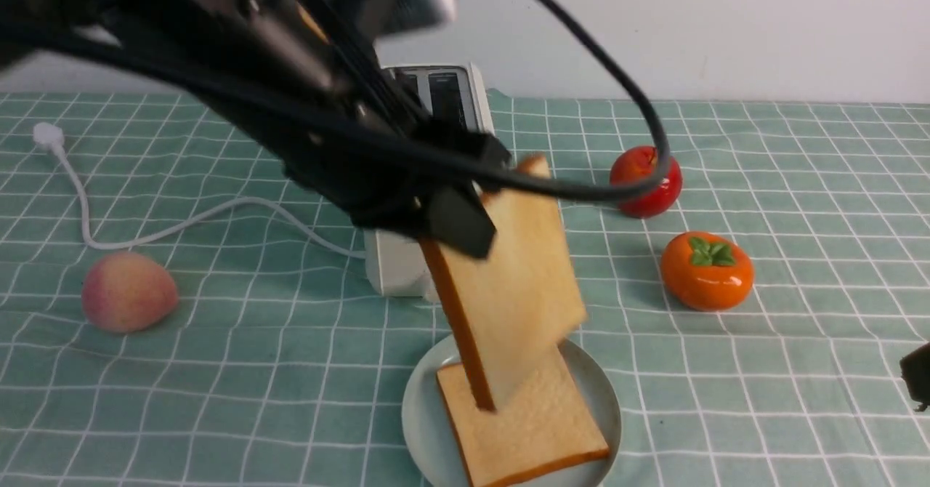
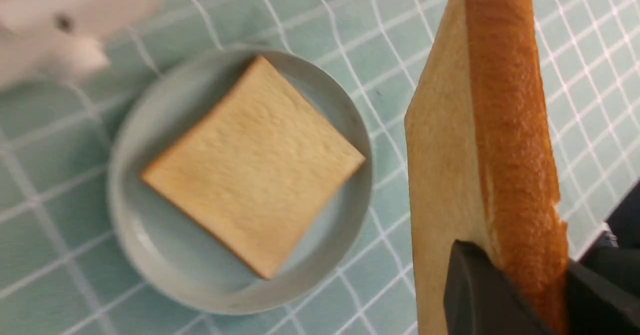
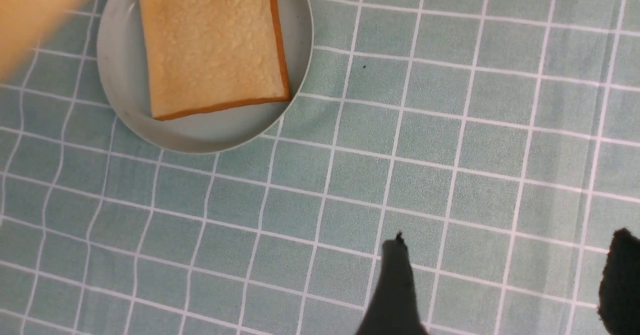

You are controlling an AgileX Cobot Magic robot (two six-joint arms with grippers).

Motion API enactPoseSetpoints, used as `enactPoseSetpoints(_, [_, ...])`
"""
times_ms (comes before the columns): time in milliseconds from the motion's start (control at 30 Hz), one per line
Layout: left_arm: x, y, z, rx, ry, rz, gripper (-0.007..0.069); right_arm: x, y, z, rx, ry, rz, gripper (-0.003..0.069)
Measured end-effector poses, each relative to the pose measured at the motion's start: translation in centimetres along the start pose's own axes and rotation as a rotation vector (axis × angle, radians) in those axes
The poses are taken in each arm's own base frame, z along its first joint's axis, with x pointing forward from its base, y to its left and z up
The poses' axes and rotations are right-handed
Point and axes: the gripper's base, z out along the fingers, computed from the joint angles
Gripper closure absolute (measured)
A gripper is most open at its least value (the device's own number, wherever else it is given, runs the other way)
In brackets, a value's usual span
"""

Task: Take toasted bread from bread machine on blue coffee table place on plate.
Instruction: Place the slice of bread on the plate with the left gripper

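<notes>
While the left gripper (image 2: pixel 534 300) pinches one slice of toasted bread (image 1: pixel 519 276) by its upper end, its jaws narrow against both faces, we see that slice hanging edge-down and tilted at the centre of the front view. Its orange-brown crust faces the left of the frame. Its lower corner comes down over the plate (image 1: pixel 420 414) at the bottom centre, and we cannot tell whether it touches what lies there.

On the plate a second slice (image 1: pixel 541 429) lies flat, with its near corner reaching the rim. The plate rests on the blue coffee table (image 1: pixel 218 378).

Just behind the plate stands the bread machine (image 1: pixel 396 269), largely hidden by the left arm, with its two slots showing at the upper centre of the frame. Its white cord (image 1: pixel 145 238) loops away to a plug (image 1: pixel 47 136) at the upper left.

A peach (image 1: pixel 128 291) sits at the left of the frame. A red apple (image 1: pixel 645 182) and a persimmon (image 1: pixel 706 270) sit right of centre, near each other but apart.

We find the right gripper (image 3: pixel 510 255) at the right edge of the front view. In its wrist view the fingers are spread wide over bare cloth, well apart from the plate.
</notes>
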Motion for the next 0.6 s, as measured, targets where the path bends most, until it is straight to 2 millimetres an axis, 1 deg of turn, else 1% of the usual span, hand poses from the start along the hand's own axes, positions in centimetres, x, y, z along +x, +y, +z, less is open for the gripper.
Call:
enactPoseSetpoints(67, [0.6,1.4,3.0,0.050,0.000,-0.068,0.0542,0.0,0.0,0.0,0.000,0.000,0.000,0.0146])
enactPoseSetpoints(133, [1.1,2.5,4.8,0.053,0.009,-0.111,0.0542,0.0,0.0,0.0,0.000,0.000,0.000,0.0146])
enactPoseSetpoints(167, [1.4,3.7,6.6,0.044,0.014,-0.158,0.0531,0.0,0.0,0.0,0.000,0.002,-0.007,0.0146])
enactPoseSetpoints(200, [1.4,3.9,6.8,0.041,0.012,-0.163,0.0524,0.0,0.0,0.0,0.000,0.002,-0.008,0.0146])
enactPoseSetpoints(233, [1.3,4.6,7.9,0.030,0.019,-0.189,0.0493,0.1,0.0,0.0,-0.001,0.011,-0.013,0.0146])
enactPoseSetpoints(267, [1.3,4.9,8.4,0.024,0.020,-0.198,0.0460,0.2,0.0,0.0,-0.003,0.017,-0.015,0.0146])
enactPoseSetpoints(300, [1.3,5.0,8.5,0.023,0.019,-0.201,0.0452,0.2,0.0,0.0,-0.003,0.018,-0.016,0.0146])
enactPoseSetpoints(333, [1.2,5.5,9.2,0.010,0.010,-0.214,0.0383,0.2,0.1,0.0,-0.009,0.024,-0.017,0.0146])
enactPoseSetpoints(400, [0.9,6.2,9.9,-0.021,-0.020,-0.220,0.0260,0.2,0.1,0.0,-0.016,0.026,-0.017,0.0148])
enactPoseSetpoints(500, [0.5,7.0,10.1,-0.089,-0.071,-0.219,0.0087,0.2,0.2,0.0,-0.019,0.019,-0.018,0.0183])
enactPoseSetpoints(533, [0.3,7.3,9.7,-0.114,-0.090,-0.223,0.0025,0.1,0.2,0.0,-0.019,0.011,-0.018,0.0209])
enactPoseSetpoints(567, [0.3,7.3,9.3,-0.136,-0.098,-0.222,-0.0010,0.0,0.2,0.0,-0.020,0.000,-0.017,0.0253])
enactPoseSetpoints(600, [0.3,7.3,8.7,-0.156,-0.098,-0.200,-0.0026,-0.1,0.2,0.0,-0.024,-0.015,-0.015,0.0312])
